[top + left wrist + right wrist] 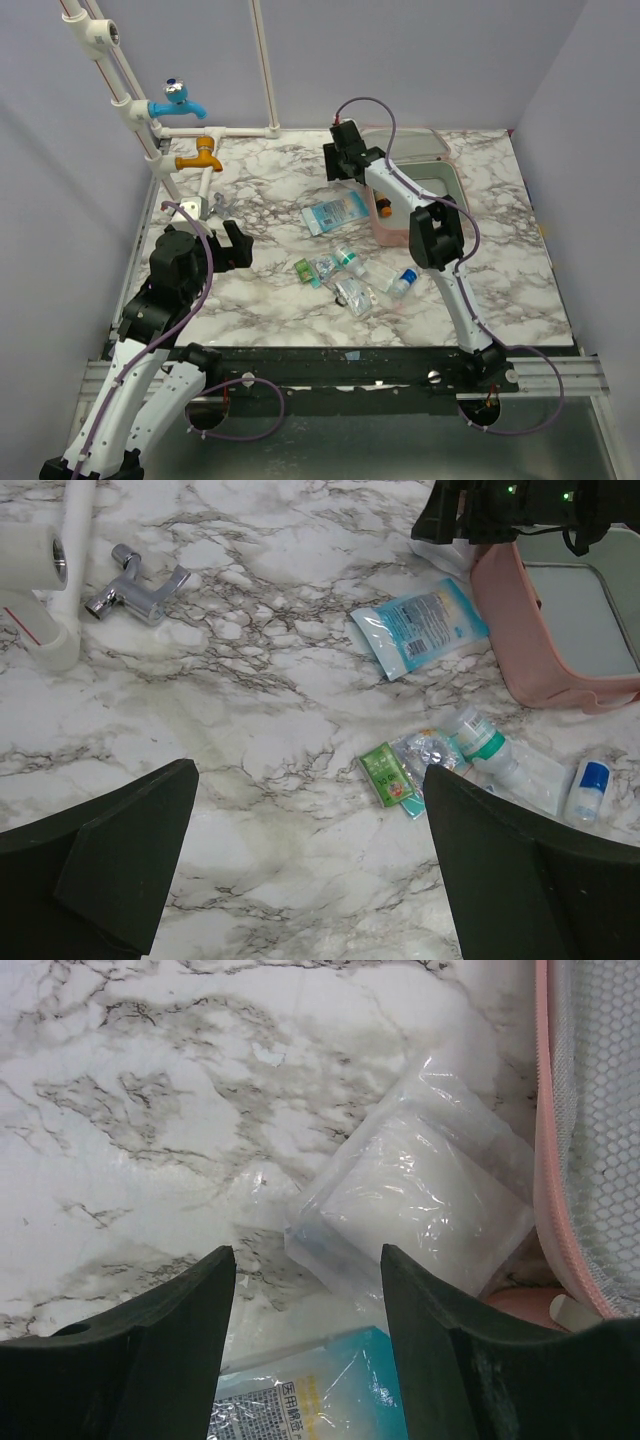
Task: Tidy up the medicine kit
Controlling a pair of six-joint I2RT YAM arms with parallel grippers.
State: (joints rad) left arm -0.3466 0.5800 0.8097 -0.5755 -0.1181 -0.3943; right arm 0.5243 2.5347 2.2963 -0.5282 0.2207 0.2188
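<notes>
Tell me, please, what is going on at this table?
Two robot arms are packing a medicine kit, a pink case lying open at the far right. The right gripper hovers with its fingers apart over a clear packet beside the kit and holds nothing. The left gripper hangs open and empty on the left. A blue packet, a green packet and small bottles lie loose on the table.

right gripper (308,1260): fingers apart, nothing between them | table (150,1110): white marble, grey veins | clear plastic packet (420,1200): white contents, lying flat, just beside medicine kit (543,1140) pink rim | grey mesh lining (600,1080): right edge | blue-printed packet (320,1395): bottom edge, between fingers
</notes>
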